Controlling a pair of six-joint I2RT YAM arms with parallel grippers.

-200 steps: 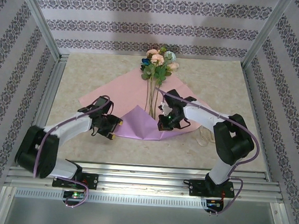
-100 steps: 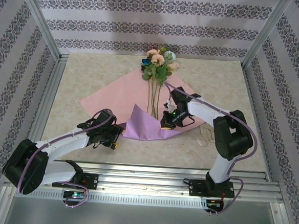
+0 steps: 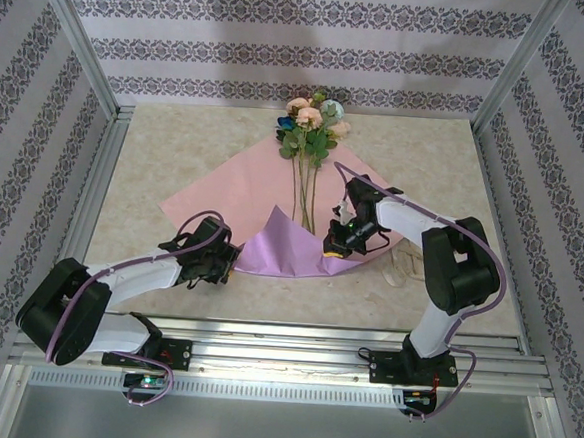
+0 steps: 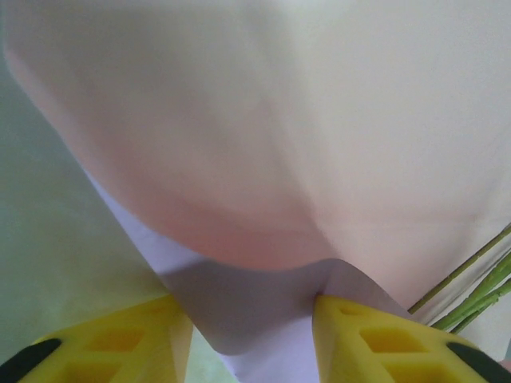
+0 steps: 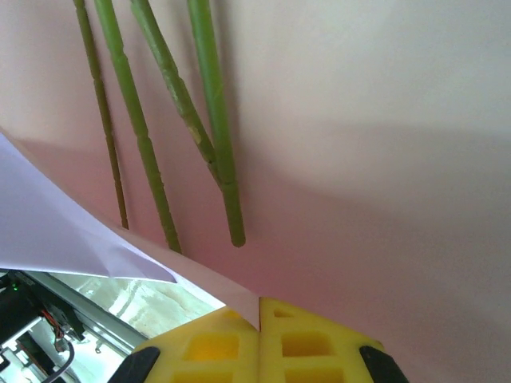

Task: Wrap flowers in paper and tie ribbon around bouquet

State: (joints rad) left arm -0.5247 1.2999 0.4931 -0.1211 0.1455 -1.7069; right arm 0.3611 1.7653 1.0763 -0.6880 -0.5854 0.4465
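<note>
Flowers point(image 3: 312, 120) lie at the far middle of the bench point(image 3: 167, 140), blooms pointing away from the arms; their thin green stems point(image 3: 302, 190) run back across the paper point(image 3: 224, 189); the sheet lies pink face up, its near part folded over to show lilac; the right pincer point(image 3: 332, 247) is closed on the paper's folded near part, beside the stem ends; the left pincer point(image 3: 222, 264) sits at the fold's left corner, yellow fingers point(image 4: 120, 343) apart with lilac paper between them; the ribbon point(image 3: 405, 264) lies loose on the bench, right of the sheet.
</note>
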